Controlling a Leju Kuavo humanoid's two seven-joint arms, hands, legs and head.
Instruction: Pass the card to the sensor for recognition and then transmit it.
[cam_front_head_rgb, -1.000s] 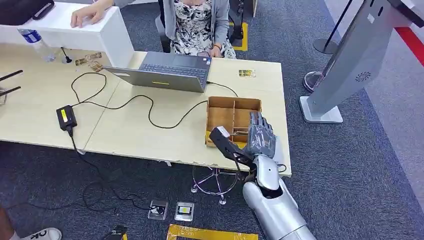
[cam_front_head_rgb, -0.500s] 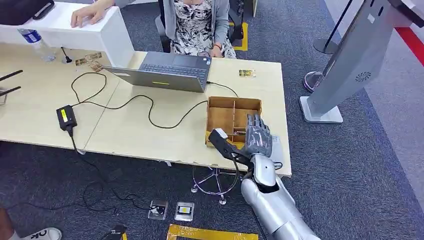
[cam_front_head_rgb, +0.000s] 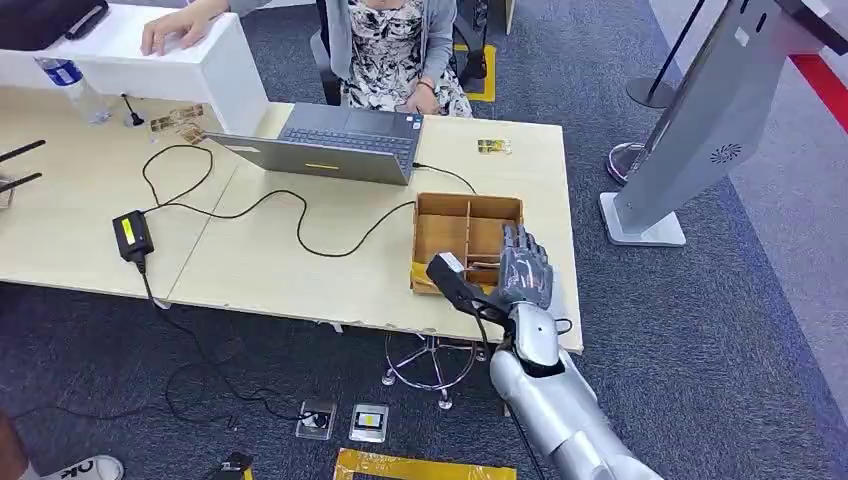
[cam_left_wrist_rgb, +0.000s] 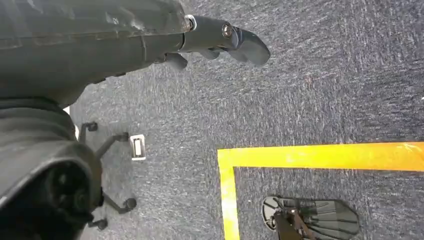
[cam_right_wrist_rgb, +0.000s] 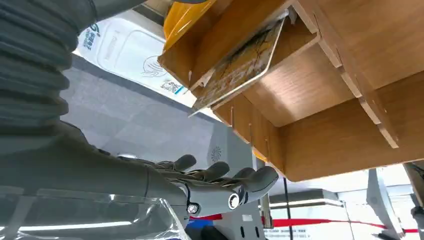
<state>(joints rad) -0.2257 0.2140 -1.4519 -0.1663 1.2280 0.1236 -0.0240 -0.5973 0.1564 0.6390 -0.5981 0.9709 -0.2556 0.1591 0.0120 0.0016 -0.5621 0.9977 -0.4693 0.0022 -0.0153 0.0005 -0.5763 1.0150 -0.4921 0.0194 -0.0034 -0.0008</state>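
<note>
Wooden divided box (cam_front_head_rgb: 467, 215) holds the card (cam_right_wrist_rgb: 239, 67) edge-up, just beyond the right hand's (cam_front_head_rgb: 522, 275) empty, spread fingers.

Card (cam_right_wrist_rgb: 240, 67) in box (cam_front_head_rgb: 466, 216), right of laptop (cam_front_head_rgb: 340, 143).

The box (cam_front_head_rgb: 467, 222) is light brown wood, and the card (cam_right_wrist_rgb: 240, 65) in it is yellow with dark squiggly lines. The table (cam_front_head_rgb: 250, 250) under the box is pale cream. Behind the box, the laptop (cam_front_head_rgb: 335, 143) is grey. The floor (cam_front_head_rgb: 700, 330) is dark blue-grey carpet with a yellow line (cam_left_wrist_rgb: 320, 156)
</note>
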